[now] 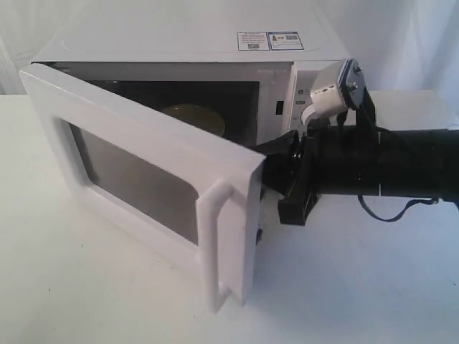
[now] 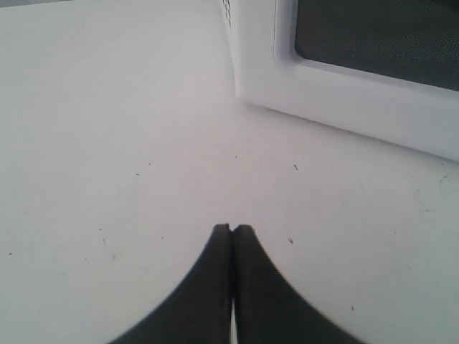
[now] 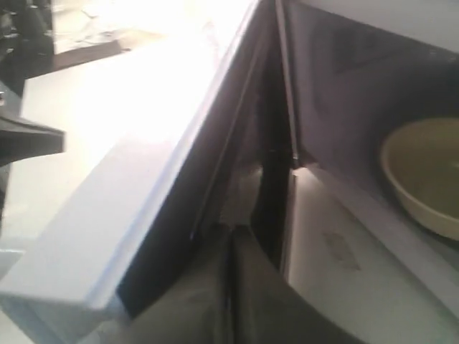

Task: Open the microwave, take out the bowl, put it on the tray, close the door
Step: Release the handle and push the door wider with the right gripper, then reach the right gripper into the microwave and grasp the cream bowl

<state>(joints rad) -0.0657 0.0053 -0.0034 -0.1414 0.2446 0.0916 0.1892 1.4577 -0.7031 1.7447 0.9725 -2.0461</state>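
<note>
White door part open; right claw, fingers pressed together, wedged behind door's free edge. Step: opening. Cream bowl inside microwave. Left claw closed, above table. Next: push door wider, clear reach to bowl.

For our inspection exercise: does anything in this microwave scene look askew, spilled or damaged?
Nothing stands out: the door is half open, the bowl sits upright inside the microwave, and no spill or damage is visible.
</note>
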